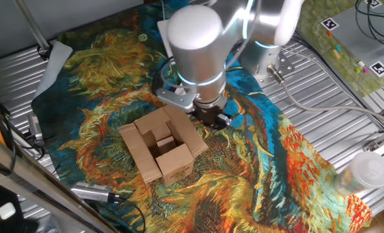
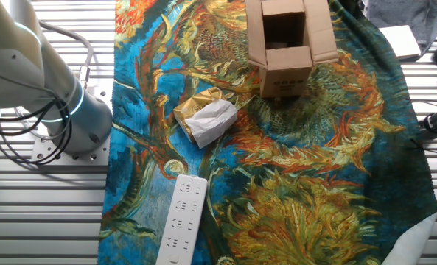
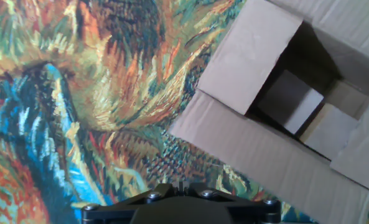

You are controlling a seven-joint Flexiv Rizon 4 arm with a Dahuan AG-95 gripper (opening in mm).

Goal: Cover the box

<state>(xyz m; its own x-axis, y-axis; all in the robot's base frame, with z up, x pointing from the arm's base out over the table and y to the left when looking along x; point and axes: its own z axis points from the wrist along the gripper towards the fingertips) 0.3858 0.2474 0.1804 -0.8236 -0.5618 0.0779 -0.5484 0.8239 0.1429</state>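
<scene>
Box sits mid-cloth, flaps splayed so the top stays open; your gripper hovers at its 1 o'clock beside a flap, presumably to push it; finger opening: closed.

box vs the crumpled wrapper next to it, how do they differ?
The box is plain brown cardboard; the wrapper is white and yellow. The box is rigid and rectangular with its flaps open, while the wrapper is a crumpled, shapeless lump. The box is clearly larger and stands taller; the wrapper lies low. Both rest on the painted cloth, apart from each other.
</scene>
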